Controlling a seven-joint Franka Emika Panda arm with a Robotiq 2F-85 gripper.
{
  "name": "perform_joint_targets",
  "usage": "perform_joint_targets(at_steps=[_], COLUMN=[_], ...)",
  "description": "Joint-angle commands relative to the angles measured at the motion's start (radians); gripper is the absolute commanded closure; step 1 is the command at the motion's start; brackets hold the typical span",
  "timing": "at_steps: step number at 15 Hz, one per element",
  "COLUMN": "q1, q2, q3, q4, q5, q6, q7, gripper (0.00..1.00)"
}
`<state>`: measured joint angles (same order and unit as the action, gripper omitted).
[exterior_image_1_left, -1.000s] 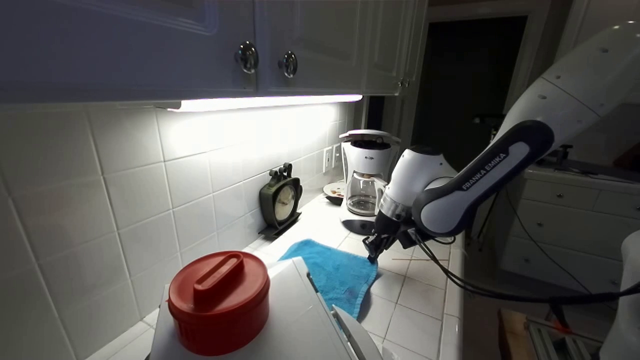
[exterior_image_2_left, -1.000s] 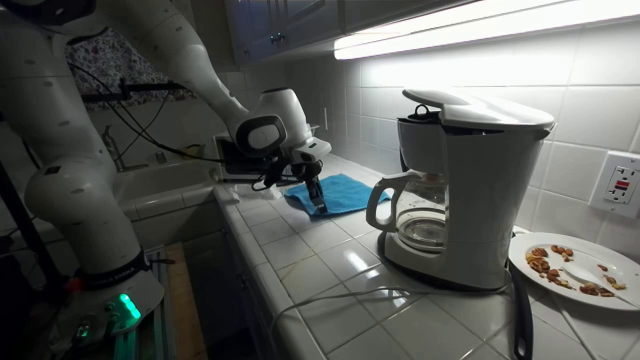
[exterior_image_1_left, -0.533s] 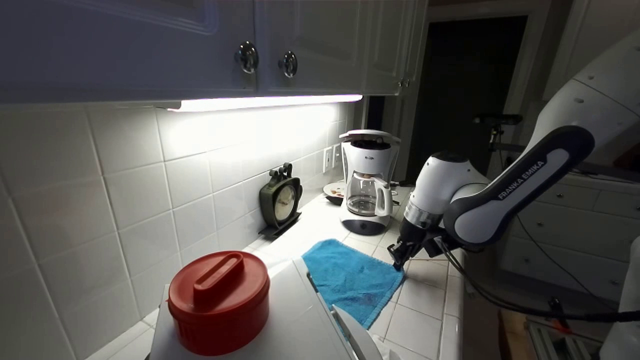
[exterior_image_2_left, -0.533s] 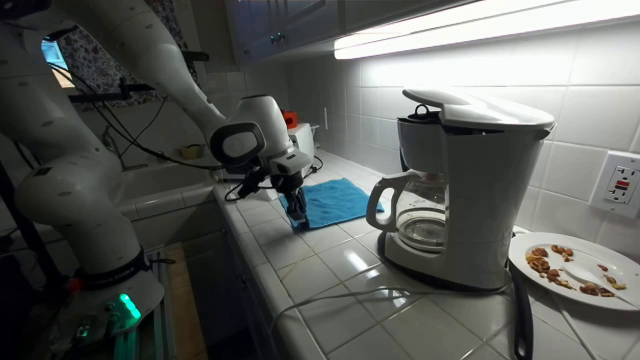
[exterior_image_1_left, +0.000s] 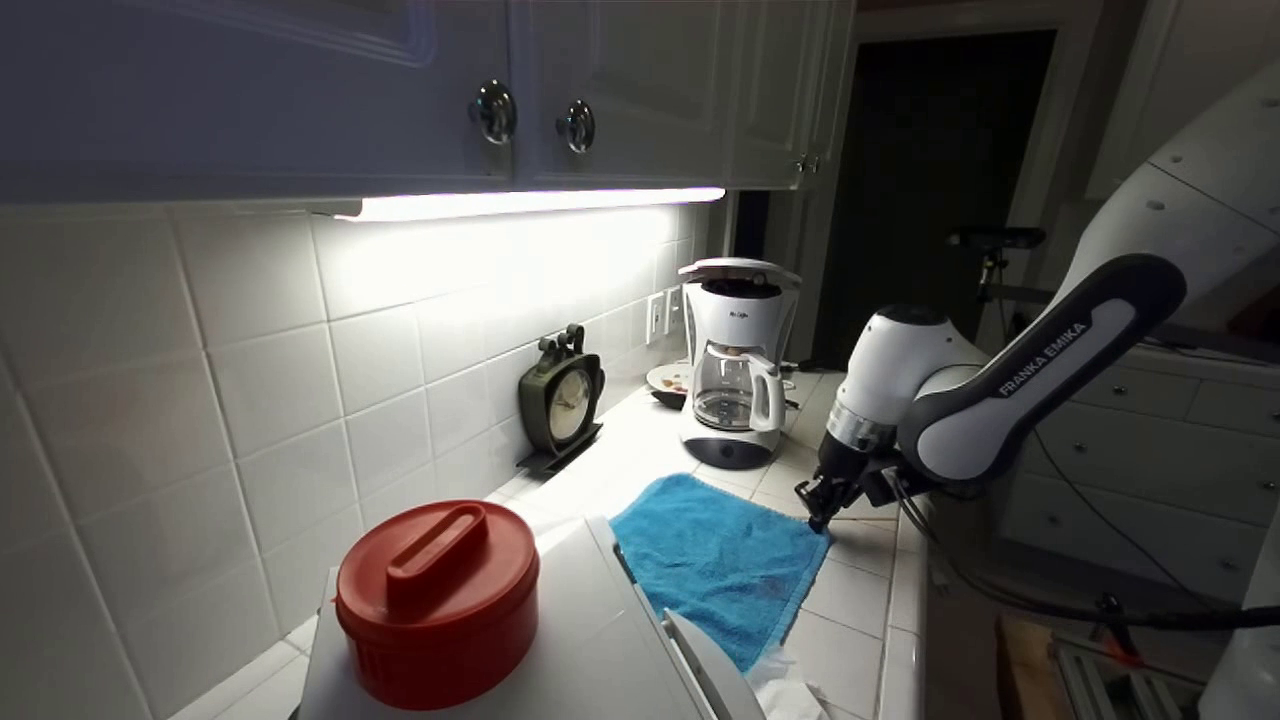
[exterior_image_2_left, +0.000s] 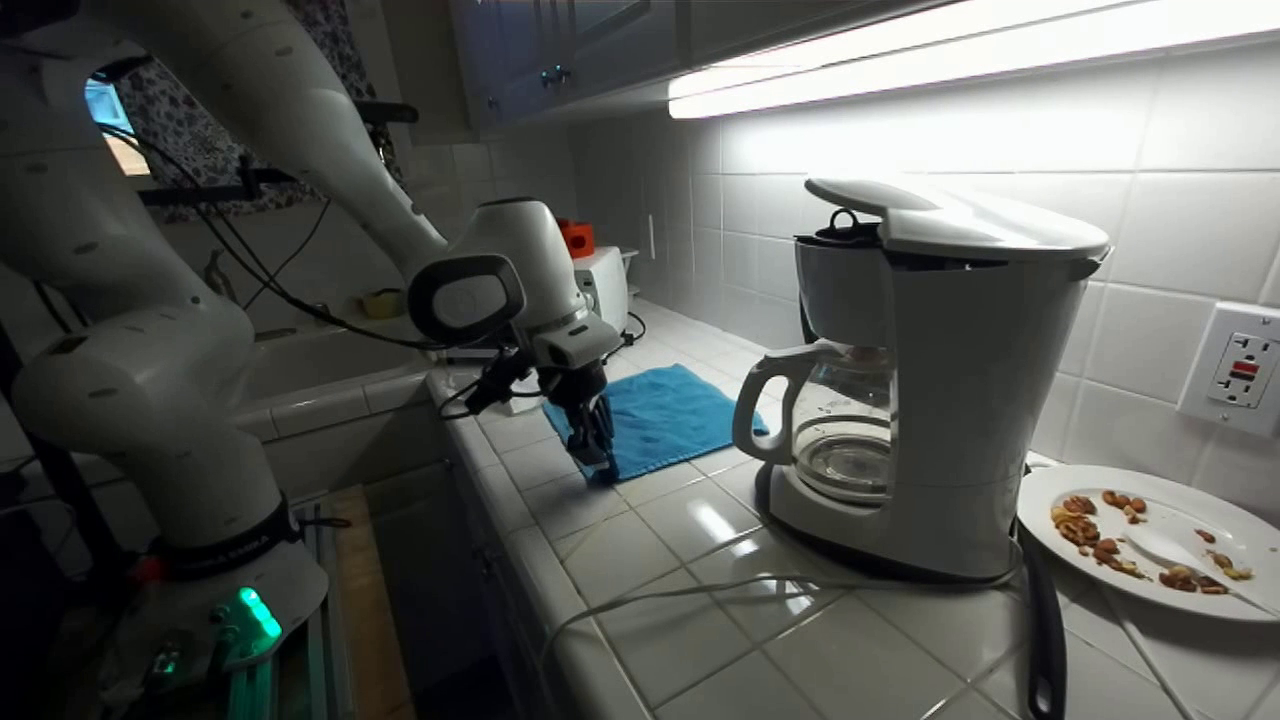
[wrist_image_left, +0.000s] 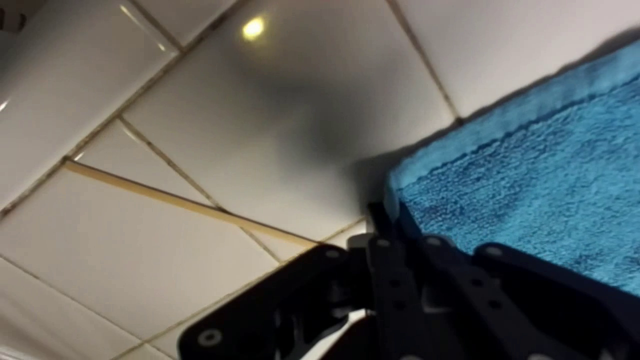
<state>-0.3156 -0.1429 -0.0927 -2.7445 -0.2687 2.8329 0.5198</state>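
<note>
- In an exterior view, we see the blue towel (exterior_image_1_left: 725, 565) on the surface (exterior_image_1_left: 845, 600), left of the pincer (exterior_image_1_left: 818, 522).
- The pincer is closed, pinching the hemmed corner (wrist_image_left: 401, 176), where we'd grip.
- We judge the cloth light, soft, limp.

Wears smooth white shells (exterior_image_1_left: 900, 360), a dark-rimmed panel (exterior_image_1_left: 1042, 362) lettered FRANKA EMIKA, black cables (exterior_image_1_left: 1190, 621); shows green base lights (exterior_image_2_left: 258, 613), ends in a black, screw-studded gripper (wrist_image_left: 393, 216).
</note>
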Motion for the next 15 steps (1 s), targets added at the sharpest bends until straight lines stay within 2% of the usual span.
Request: perform_joint_targets(at_steps=[1, 6, 7, 8, 10, 15], q1=[-0.054, -0.1, -0.098, -0.094, -0.064, 0.009], q2=[-0.002, 0.003, 0.002, -0.002, -0.042, -0.138], q3=[0.003, -0.002, -0.004, -0.005, 0.0, 0.046], q4=[0.001, 0.013, 0.017, 0.021, 0.013, 0.005], q5=[-0.071, -0.126, -0.117, -0.103, -0.061, 0.023], q6=[0.014, 0.007, 0.007, 0.001, -0.004, -0.042], q7=[0.049, 0.084, 0.084, 0.083, 0.06, 0.04], gripper=[0.97, 0.97, 0.93, 0.69, 0.66, 0.32])
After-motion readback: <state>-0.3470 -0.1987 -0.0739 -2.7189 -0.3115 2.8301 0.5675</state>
